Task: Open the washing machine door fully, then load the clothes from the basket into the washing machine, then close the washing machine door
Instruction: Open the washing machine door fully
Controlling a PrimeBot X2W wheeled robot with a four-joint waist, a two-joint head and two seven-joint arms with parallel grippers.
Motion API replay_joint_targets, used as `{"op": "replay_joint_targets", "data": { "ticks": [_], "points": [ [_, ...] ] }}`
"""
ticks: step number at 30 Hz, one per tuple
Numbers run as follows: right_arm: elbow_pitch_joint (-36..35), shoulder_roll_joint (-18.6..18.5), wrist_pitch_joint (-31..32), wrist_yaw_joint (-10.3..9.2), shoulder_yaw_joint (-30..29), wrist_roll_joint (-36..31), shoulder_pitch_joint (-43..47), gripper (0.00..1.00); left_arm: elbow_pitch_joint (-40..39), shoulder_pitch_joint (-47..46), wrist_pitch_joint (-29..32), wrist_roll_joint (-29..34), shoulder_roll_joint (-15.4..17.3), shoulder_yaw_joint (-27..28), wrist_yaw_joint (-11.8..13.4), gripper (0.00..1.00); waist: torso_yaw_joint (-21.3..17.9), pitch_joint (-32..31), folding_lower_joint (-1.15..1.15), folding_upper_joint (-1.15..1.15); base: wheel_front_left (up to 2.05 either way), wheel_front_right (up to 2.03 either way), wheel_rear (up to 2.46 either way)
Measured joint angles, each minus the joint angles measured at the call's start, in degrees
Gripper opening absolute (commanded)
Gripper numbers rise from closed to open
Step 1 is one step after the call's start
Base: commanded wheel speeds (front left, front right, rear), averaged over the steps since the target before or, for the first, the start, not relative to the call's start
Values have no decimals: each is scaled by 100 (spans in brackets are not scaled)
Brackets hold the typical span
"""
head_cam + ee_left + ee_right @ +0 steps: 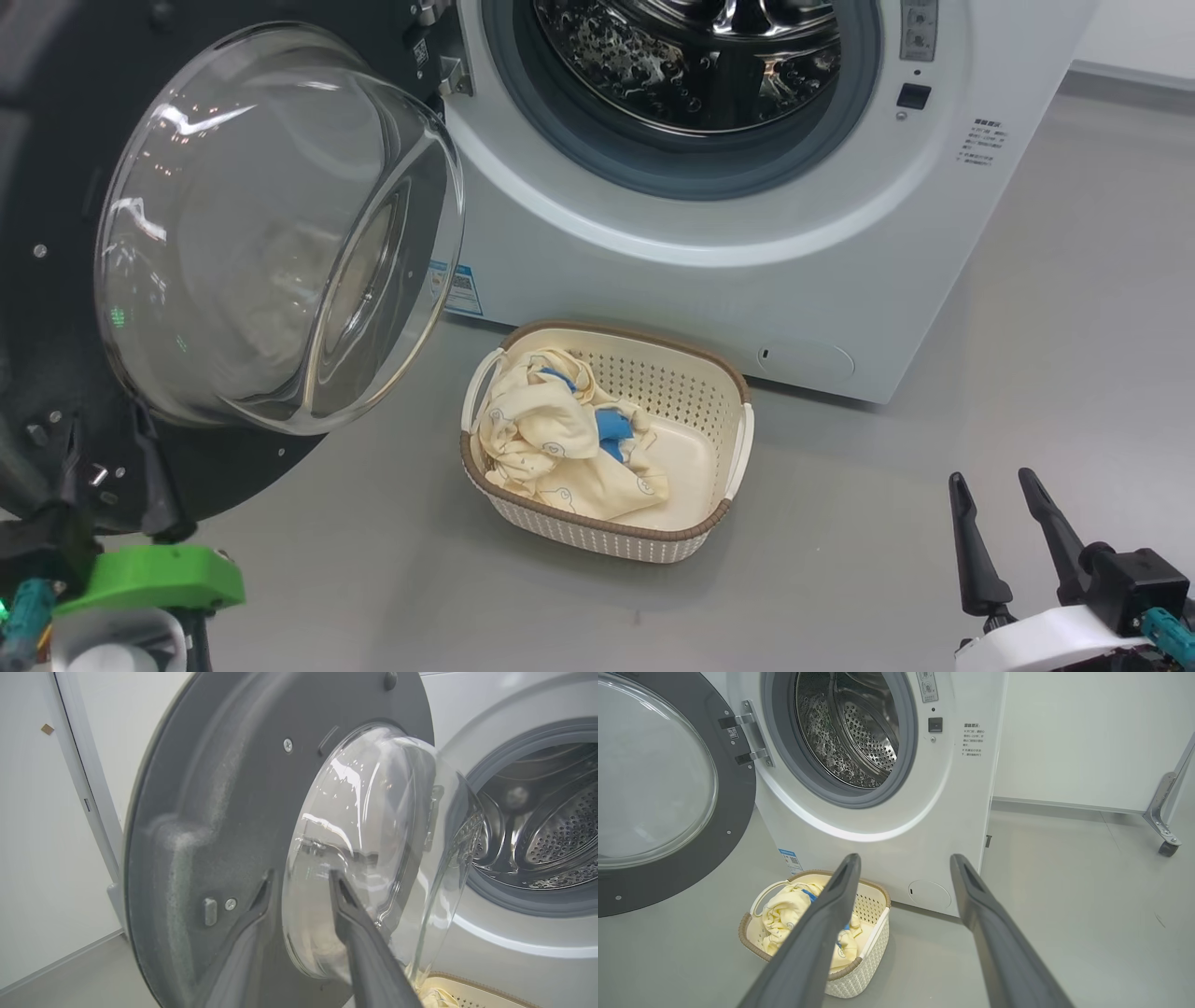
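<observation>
Dark left gripper (300, 878): fingers part-way apart, holding nothing, tips near the door's (210, 812) inner face where rim meets glass.
Right gripper (991, 481): spread wide, empty, low at the right, well apart from the basket (597, 541).
Door: swung out to the left, seemingly fully open.
Clothes (551, 439): heaped in the basket, on the floor just before the washer (700, 280).
Step, likely: first pick; come down on the heap's top fold, pinch deep, lift clear of the rim before swinging to the drum (691, 56).

Door (658, 788) open — clothes (784, 914) heaped in the basket (860, 976).
</observation>
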Motion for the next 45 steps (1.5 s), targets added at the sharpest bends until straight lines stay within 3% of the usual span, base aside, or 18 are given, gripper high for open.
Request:
{"op": "replay_joint_targets", "data": {
  "ticks": [1, 2, 24, 45],
  "points": [
    [11, 13, 0, 0, 11, 0, 4, 100, -54, 89, 0, 16, -3, -16, -1, 90, -20, -27, 0, 0, 0, 0, 0],
    [27, 22, 0, 0, 21, 0, 7, 100, -82, 182, 0, 58, -7, -43, -7, 100, -43, -54, 0, 0, 0, 0, 0],
    [113, 144, 0, 8, 301, -189, 13, 100, -240, 1330, 0, 229, -63, -647, -409, 100, -917, -521, 0, 0, 0, 0, 0],
    [10, 165, 0, 49, 301, -245, 30, 100, -218, 1452, 0, 223, -89, -853, -554, 100, -2074, -629, 0, 0, 0, 0, 0]
  ]
}}
